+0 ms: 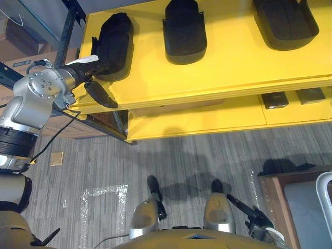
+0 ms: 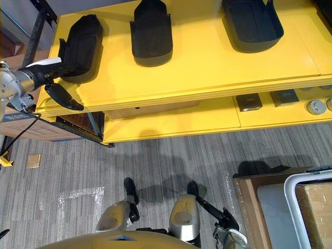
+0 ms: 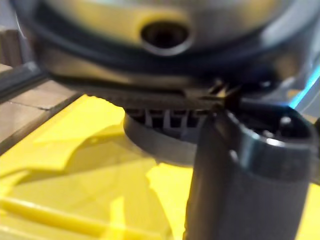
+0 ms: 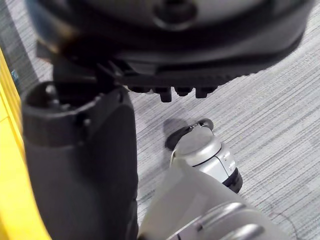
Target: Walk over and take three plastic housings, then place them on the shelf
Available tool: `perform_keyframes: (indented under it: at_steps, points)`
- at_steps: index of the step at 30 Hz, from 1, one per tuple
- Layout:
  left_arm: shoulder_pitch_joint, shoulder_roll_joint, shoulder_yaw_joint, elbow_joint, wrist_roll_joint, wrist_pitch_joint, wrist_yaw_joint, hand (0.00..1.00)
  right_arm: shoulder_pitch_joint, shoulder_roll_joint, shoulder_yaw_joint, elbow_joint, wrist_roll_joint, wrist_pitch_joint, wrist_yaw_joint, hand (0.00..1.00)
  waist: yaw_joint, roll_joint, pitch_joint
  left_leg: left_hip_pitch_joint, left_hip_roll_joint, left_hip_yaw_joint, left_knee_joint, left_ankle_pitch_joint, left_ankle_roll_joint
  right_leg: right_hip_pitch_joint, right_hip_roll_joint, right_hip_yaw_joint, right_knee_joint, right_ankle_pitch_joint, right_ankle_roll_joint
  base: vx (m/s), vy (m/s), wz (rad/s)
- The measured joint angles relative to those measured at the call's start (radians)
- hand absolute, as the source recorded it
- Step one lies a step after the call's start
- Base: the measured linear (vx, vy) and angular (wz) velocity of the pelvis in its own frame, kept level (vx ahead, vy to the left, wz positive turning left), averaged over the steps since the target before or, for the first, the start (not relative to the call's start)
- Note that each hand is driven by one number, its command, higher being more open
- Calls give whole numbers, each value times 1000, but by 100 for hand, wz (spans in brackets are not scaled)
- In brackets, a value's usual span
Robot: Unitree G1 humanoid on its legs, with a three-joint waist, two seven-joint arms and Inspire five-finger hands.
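At the upper left of the head views, the leftmost housing [image 1: 115, 44] lay on the yellow shelf [image 1: 233, 57], its long axis running up the frame, with the middle housing [image 1: 185, 31] and right housing [image 1: 285, 21] alongside. The left hand [image 1: 98, 92] met its near end. Its thumb hung below the shelf edge, and the hand was wide open. The right hand [image 1: 254, 218] hung at lower right, relaxed and empty.

Silver-grey arm [image 1: 32, 106], dark robot hand [image 1: 87, 76], white back cover [image 1: 83, 60]
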Motion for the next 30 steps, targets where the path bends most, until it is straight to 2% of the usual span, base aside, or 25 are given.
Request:
perform_keyframes:
  at_steps: [5, 6, 10, 14, 18, 23, 26, 29, 30]
  points:
    - [0, 1, 28, 0, -13, -32, 202, 100, 0, 0, 0, 19, -8, -11, -1, 100, -8, 0, 0, 1, -1, -3, 1, 4, 3, 0, 0, 0, 3, 0, 0, 0, 0, 0]
    - [-1, 1, 38, 0, -13, -53, 272, 100, 0, 0, 0, 25, -8, -23, -2, 100, -12, 0, 0, 2, -1, -3, 2, 5, 3, 1, 0, 0, 4, 0, 0, 0, 0, 0]
    - [-7, 1, 43, -5, -83, -106, 460, 100, 0, 0, 0, 31, -8, -43, -17, 100, -27, 0, 0, 4, 0, -3, 3, 7, 4, 1, 1, 4, 3, 0, 0, 0, 0, 0]
    - [-7, -2, 47, -67, -76, -164, 607, 100, 0, 1, -4, 49, -8, -54, -19, 100, -33, -3, -1, 6, 0, -2, 1, 9, 5, 0, 3, 8, 3, 1, 0, 0, 0, 0]
    - [-7, -21, 77, -100, -75, -218, 709, 100, 0, 12, -11, 68, -8, -65, -18, 100, -41, -15, -6, 14, 1, 1, 0, 9, 5, 8, 4, 12, -4, 4, 3, 0, 0, -5]
    - [13, -58, 142, -124, -73, -250, 784, 100, 0, 44, -12, 89, -28, -66, -16, 100, -46, -46, -20, 40, 4, 10, 0, 5, 0, 39, 9, 24, -38, 19, 3, -12, -5, -10]
    - [119, -90, 235, -182, -42, -271, 833, 100, 1, 56, -12, 91, -31, -64, -18, 100, -50, -49, -25, 44, 5, 14, 0, 4, 1, 49, 10, 27, -57, 29, 5, -10, -7, -6]
    - [299, -165, 332, -240, 53, -293, 917, 100, 9, 72, -12, 93, -31, -60, -25, 100, -47, -57, -37, 56, 7, 13, 0, 3, 0, 70, 13, 24, -72, 33, 5, 3, -6, 1]
    - [403, -231, 375, -274, 91, -302, 960, 100, 19, 83, -12, 93, -30, -60, -30, 100, -45, -61, -55, 57, 9, 9, 0, -1, -5, 80, 15, 17, -84, 35, 4, 9, -19, 6]
